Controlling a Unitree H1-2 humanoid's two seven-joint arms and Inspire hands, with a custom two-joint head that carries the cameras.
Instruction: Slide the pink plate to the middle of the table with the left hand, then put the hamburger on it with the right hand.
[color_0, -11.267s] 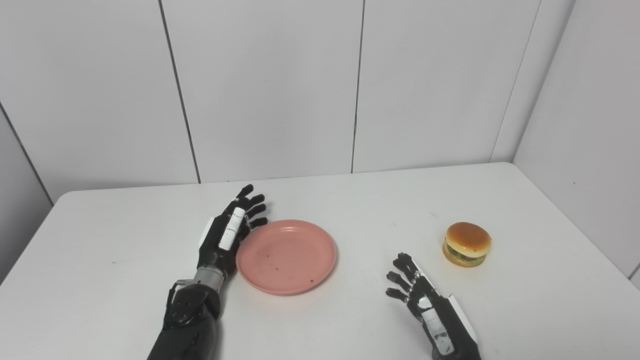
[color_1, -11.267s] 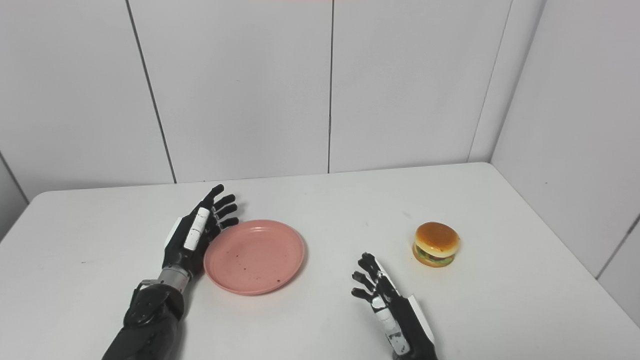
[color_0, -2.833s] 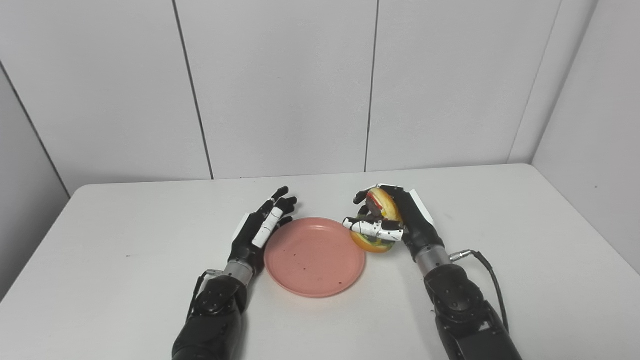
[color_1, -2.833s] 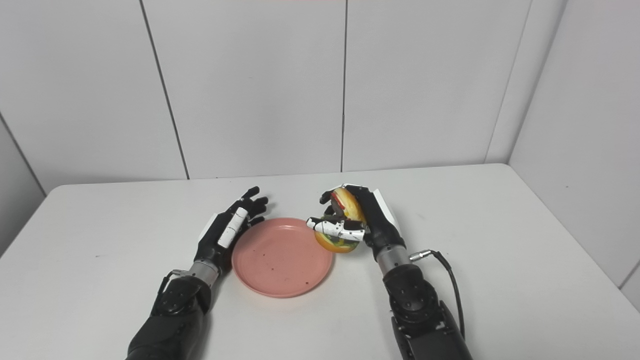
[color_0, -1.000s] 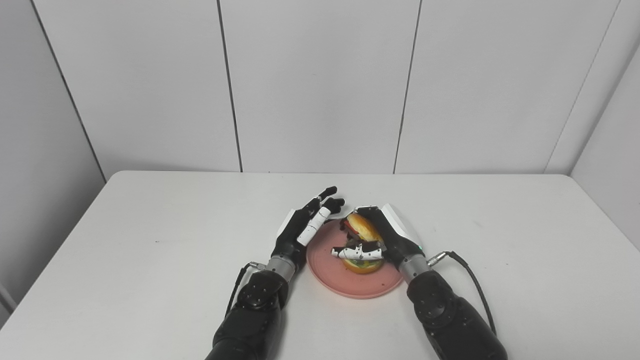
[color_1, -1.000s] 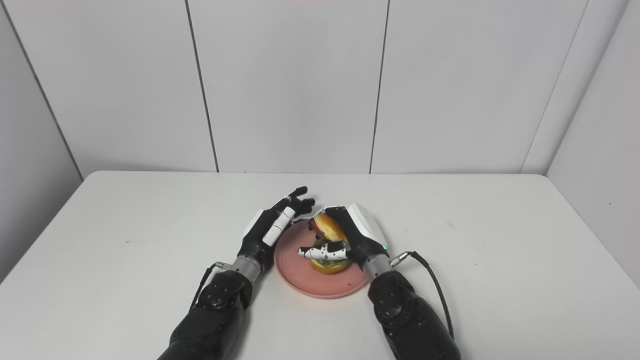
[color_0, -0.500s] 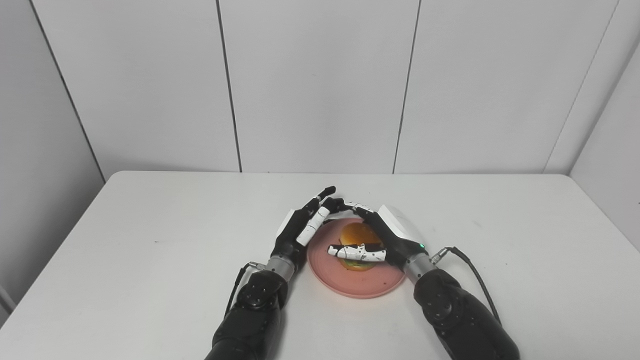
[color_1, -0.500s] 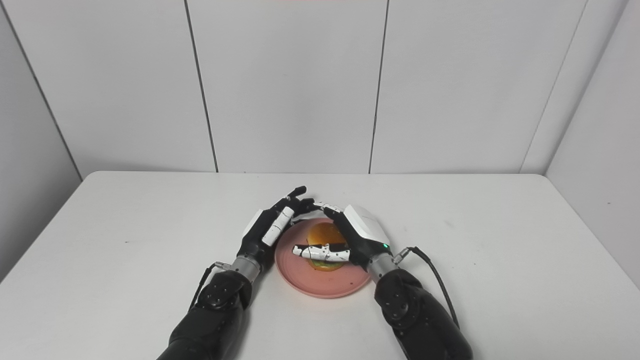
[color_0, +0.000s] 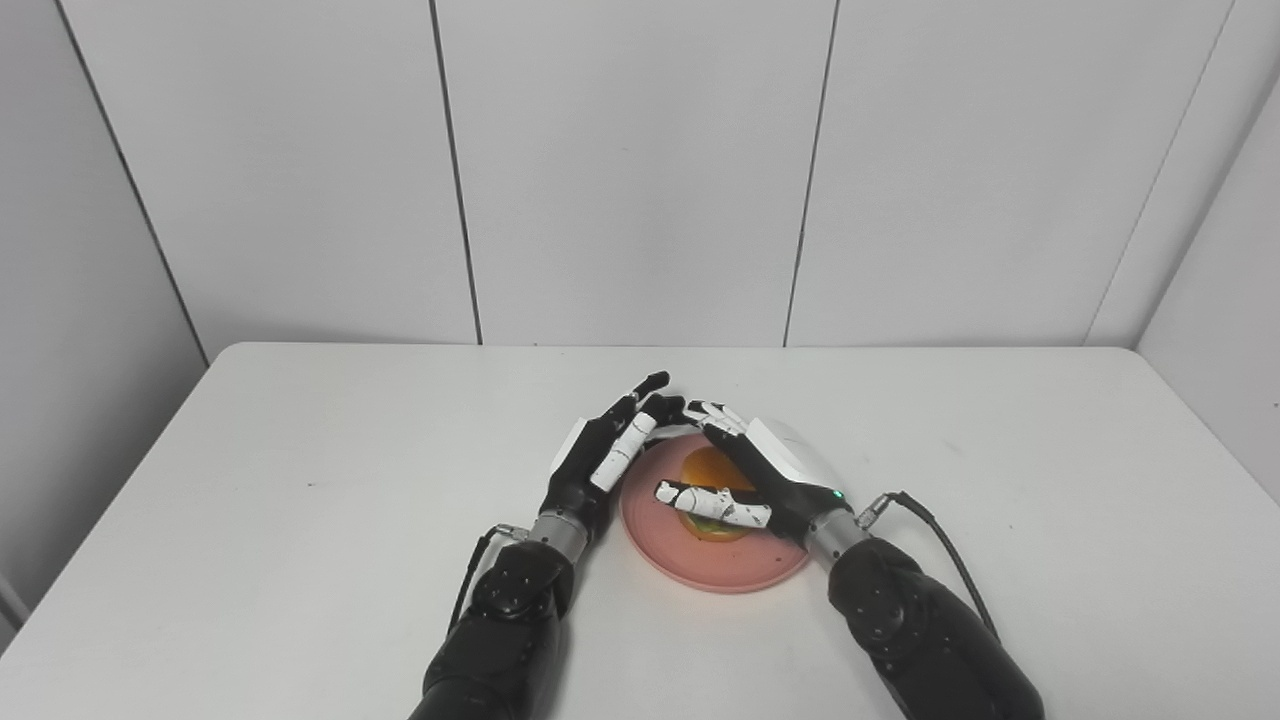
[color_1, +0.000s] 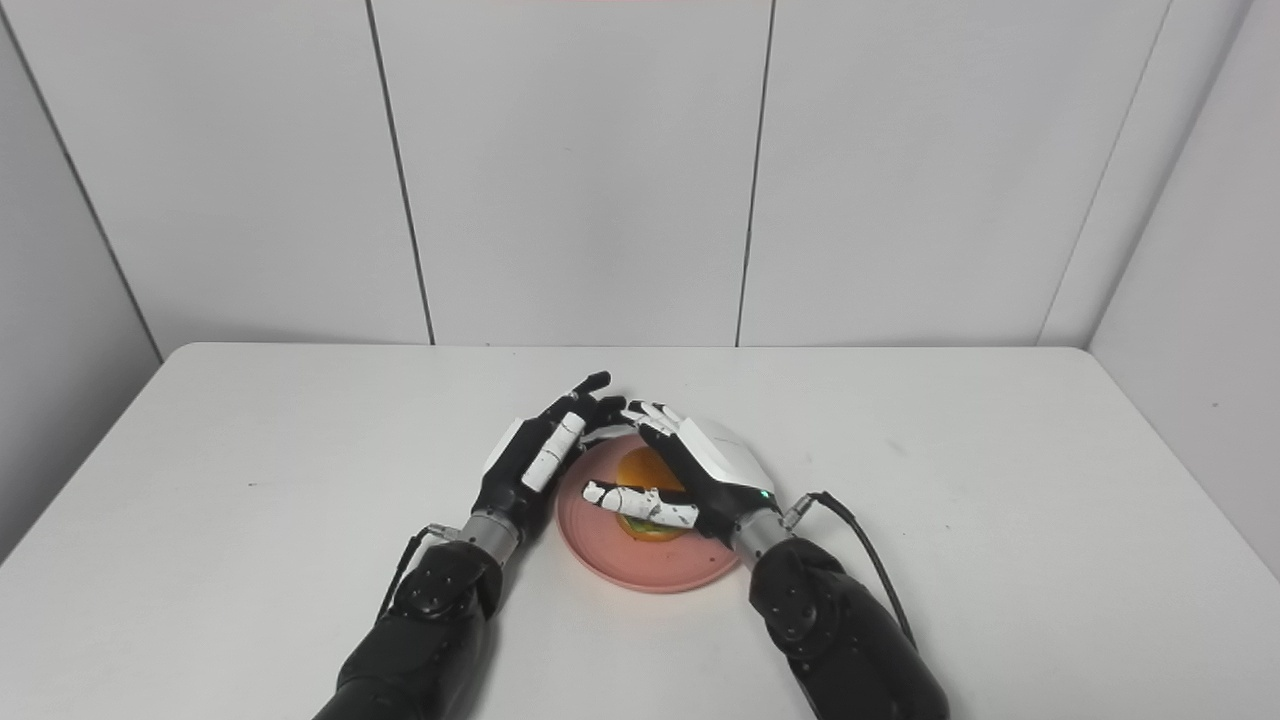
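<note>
Resting on pink plate (color_0: 745, 565) – hamburger (color_0: 708, 470), right hand (color_0: 765, 475) fingers spread, left hand (color_0: 600, 460) flat, empty.

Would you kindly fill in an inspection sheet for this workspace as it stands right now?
Surface: white table, a few faint specks, otherwise plain.
Job's things: round pink plastic plate near the table's middle; toy hamburger with orange bun resting on it.
Clutter: nothing seen.
Hands: left hand open, flat against the plate's left rim; right hand open, fingers spread over the hamburger, thumb across its front, not gripping it.
Cables: black cable looping from the right wrist along the forearm; a thin one at the left wrist.
Surroundings: white panelled walls behind and on both sides.
</note>
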